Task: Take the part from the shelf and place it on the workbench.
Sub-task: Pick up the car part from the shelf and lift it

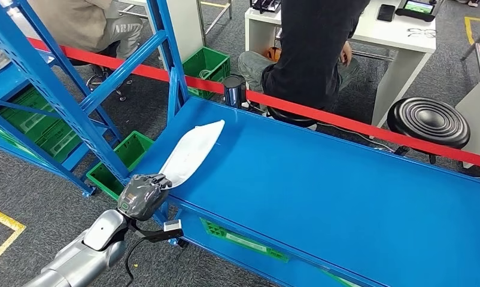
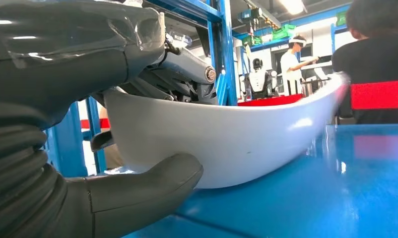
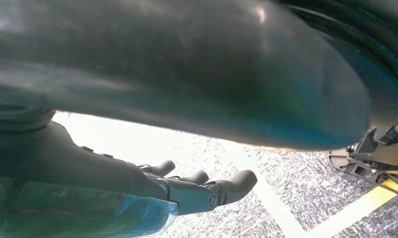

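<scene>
A long blue workbench (image 1: 345,197) ran across the head view, beside a blue steel shelf (image 1: 58,89) whose lower level held green crates (image 1: 40,128); what lay inside them could not be made out. Another green crate (image 1: 121,161) stood on the grey floor between shelf and bench, and a further one (image 1: 209,66) sat beyond the red barrier tape (image 1: 321,113). Pale lettering on a seated person's trousers (image 1: 127,30) began with "AR". A second seated person in a dark top (image 1: 315,48) faced a white desk, near a black round stool (image 1: 428,122).

The part (image 1: 193,152), a long, smooth white shell tapering to a point, lay on the bench's near-left corner, its broad end gripped by the left hand (image 1: 143,194), thumb (image 2: 152,186) beneath and fingers over its rim. The right hand (image 3: 187,191) hung above the floor, fingers loosely extended and holding nothing.
</scene>
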### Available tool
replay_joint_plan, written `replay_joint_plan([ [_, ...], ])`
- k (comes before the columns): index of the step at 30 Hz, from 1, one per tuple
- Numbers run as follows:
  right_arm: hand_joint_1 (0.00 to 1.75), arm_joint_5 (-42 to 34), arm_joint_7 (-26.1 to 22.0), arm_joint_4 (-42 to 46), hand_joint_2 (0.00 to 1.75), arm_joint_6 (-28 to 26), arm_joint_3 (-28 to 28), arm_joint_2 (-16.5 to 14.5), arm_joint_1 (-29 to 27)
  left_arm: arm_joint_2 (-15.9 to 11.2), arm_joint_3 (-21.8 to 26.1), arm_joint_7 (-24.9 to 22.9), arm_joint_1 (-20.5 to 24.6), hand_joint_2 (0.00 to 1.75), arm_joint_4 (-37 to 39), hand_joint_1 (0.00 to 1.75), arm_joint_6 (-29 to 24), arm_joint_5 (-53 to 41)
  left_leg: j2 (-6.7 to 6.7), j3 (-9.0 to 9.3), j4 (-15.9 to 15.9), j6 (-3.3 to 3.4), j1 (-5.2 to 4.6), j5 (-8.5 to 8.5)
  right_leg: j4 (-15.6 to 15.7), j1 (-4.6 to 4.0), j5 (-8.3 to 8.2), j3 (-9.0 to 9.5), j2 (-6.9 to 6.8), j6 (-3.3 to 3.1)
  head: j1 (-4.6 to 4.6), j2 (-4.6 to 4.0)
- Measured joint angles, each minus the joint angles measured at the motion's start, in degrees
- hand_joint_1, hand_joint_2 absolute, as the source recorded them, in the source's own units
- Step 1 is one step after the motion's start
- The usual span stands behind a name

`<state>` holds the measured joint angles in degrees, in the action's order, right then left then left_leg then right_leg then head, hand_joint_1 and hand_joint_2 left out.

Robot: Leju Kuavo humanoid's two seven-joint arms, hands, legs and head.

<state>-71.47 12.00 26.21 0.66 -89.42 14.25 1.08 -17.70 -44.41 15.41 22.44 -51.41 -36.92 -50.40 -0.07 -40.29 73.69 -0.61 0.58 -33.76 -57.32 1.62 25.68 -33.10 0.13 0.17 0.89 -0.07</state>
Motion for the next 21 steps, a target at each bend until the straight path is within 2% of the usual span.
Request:
replay_joint_plan([
  [1, 0.00, -0.01, 0.00, 0.00, 0.00, 0.00, 0.00, 0.00, -0.03, -0.04, -0.10, 0.01, -0.15, 1.75, -0.14, 1.75, 0.00, 0.15, 0.00, -0.18, 0.05, -0.02, 0.08, 0.72, 0.00, -0.03, 0.02, 0.06, 0.02, 0.00, 0.00, 0.00],
  [2, 0.00, -0.01, 0.00, 0.00, 0.00, 0.01, 0.00, 0.00, -0.03, -0.09, -0.20, 0.03, -0.26, 1.75, -0.36, 1.75, -0.01, 0.26, 0.01, 0.77, -2.17, 0.09, 0.12, 2.38, -0.01, -0.04, 0.03, 0.15, 0.06, 0.02, 0.00, 0.00],
  [4, 0.00, -0.02, 0.00, 0.01, 0.00, 0.01, 0.00, -0.03, 0.01, -0.23, -0.31, 0.05, -0.28, 1.75, -0.91, 1.75, -0.03, 0.45, 0.00, 4.71, -10.31, 0.66, 0.01, 6.30, 0.00, -0.16, 0.05, 0.30, 0.16, 0.06, -0.01, 0.00],
  [5, 0.00, -0.02, 0.00, 0.03, 0.00, 0.01, 0.00, -0.06, 0.03, -0.33, -0.33, 0.07, -0.24, 1.75, -1.17, 1.75, -0.05, 0.52, 0.00, 6.28, -13.56, 1.00, -0.12, 7.32, -0.03, -0.32, 0.06, 0.25, 0.20, 0.14, -0.02, 0.00],
  [6, 0.00, -0.02, 0.00, 0.04, 0.00, 0.00, 0.00, -0.08, 0.04, -0.43, -0.35, 0.07, -0.23, 1.75, -1.39, 1.75, -0.06, 0.58, 0.00, 7.21, -15.58, 1.31, -0.29, 7.72, -0.05, -0.45, 0.04, 0.14, 0.23, 0.29, -0.03, 0.00],
  [8, 0.00, -0.03, 0.00, 0.07, 0.00, -0.04, 0.00, -0.07, -0.05, -0.61, -0.45, 0.14, -0.29, 1.75, -1.78, 1.75, -0.07, 0.81, 0.01, 7.47, -16.54, 1.86, -0.58, 7.63, 0.09, -0.54, -0.08, -0.01, 0.23, 0.87, -0.04, 0.00],
  [10, 0.00, -0.04, 0.00, 0.08, 0.00, -0.07, -0.01, 0.00, -0.15, -0.69, -0.54, 0.23, -0.37, 1.75, -2.25, 1.75, -0.07, 1.15, 0.08, 8.00, -17.38, 2.58, -0.40, 8.23, -0.52, -0.48, 0.27, -0.43, 0.15, 1.32, -0.10, 0.00],
  [11, 0.00, -0.04, 0.00, 0.09, 0.00, -0.08, -0.01, 0.03, -0.15, -0.68, -0.56, 0.28, -0.36, 1.75, -2.46, 1.75, -0.07, 1.28, 0.13, 8.28, -17.85, 2.94, -0.29, 8.58, -2.05, -0.51, 1.09, -1.18, 0.11, 1.29, -0.18, 0.00],
  [12, 0.00, -0.04, 0.00, 0.10, 0.00, -0.09, -0.01, 0.07, -0.15, -0.67, -0.58, 0.31, -0.39, 1.75, -2.62, 1.75, -0.06, 1.34, 0.19, 8.50, -18.16, 3.17, -0.21, 8.83, -4.92, -0.49, 2.45, -2.58, 0.08, 1.10, -0.26, 0.00],
  [14, 0.00, -0.05, 0.00, 0.11, 0.00, -0.11, 0.00, 0.13, -0.18, -0.63, -0.62, 0.38, -0.52, 1.75, -2.72, 1.75, -0.02, 1.63, 0.24, 8.41, -18.20, 3.34, -0.38, 8.93, -12.85, -0.48, 5.63, -6.34, 0.08, 0.84, -0.35, 0.00],
  [15, 0.00, -0.07, 0.01, 0.11, 0.00, -0.13, -0.01, 0.15, -0.22, -0.60, -0.63, 0.47, -0.67, 1.75, -2.75, 1.75, 0.07, 2.08, 0.25, 8.39, -18.17, 3.34, -0.44, 8.93, -15.93, -0.44, 6.57, -7.84, 0.07, 1.00, -0.35, 0.00],
  [16, 0.00, -0.08, 0.01, 0.11, 0.00, -0.14, -0.01, 0.18, -0.26, -0.56, -0.62, 0.67, -0.82, 1.75, -2.82, 1.75, 0.28, 2.93, 0.23, 8.38, -18.12, 3.32, -0.47, 8.92, -17.05, -0.36, 6.66, -8.41, 0.07, 1.37, -0.35, 0.00],
  [17, 0.00, -0.08, 0.01, 0.11, 0.00, -0.18, -0.02, 0.20, -0.29, -0.51, -0.58, 1.02, -0.98, 1.75, -3.01, 1.75, 0.80, 4.36, 0.17, 8.38, -18.02, 3.27, -0.45, 8.88, -15.72, -0.25, 5.83, -7.80, 0.05, 1.92, -0.36, 0.00],
  [19, 0.00, -0.08, 0.01, 0.11, 0.00, -0.26, -0.02, 0.28, -0.27, -0.33, -0.23, 2.19, -1.37, 1.75, -3.92, 1.75, 3.05, 9.42, 0.05, 8.34, -17.53, 2.90, -0.37, 8.61, -7.74, 0.11, 2.71, -3.97, -0.09, 2.99, -0.38, 0.00],
  [20, 0.00, -0.06, 0.02, 0.11, 0.00, -0.27, -0.02, 0.30, -0.24, -0.25, 0.15, 2.94, -1.60, 1.75, -4.68, 1.75, 4.78, 12.92, -0.01, 8.23, -17.17, 2.58, -0.48, 8.36, -4.04, 0.16, 1.44, -2.08, -0.14, 3.12, -0.39, 0.00],
  [21, 0.00, -0.03, 0.02, 0.10, 0.00, -0.19, -0.02, 0.31, -0.19, -0.17, 0.66, 3.71, -1.92, 1.75, -5.66, 1.75, 6.81, 16.82, -0.06, 8.09, -16.81, 2.27, -0.60, 8.11, -1.60, 0.19, 0.67, -0.82, -0.17, 2.90, -0.37, 0.00],
])
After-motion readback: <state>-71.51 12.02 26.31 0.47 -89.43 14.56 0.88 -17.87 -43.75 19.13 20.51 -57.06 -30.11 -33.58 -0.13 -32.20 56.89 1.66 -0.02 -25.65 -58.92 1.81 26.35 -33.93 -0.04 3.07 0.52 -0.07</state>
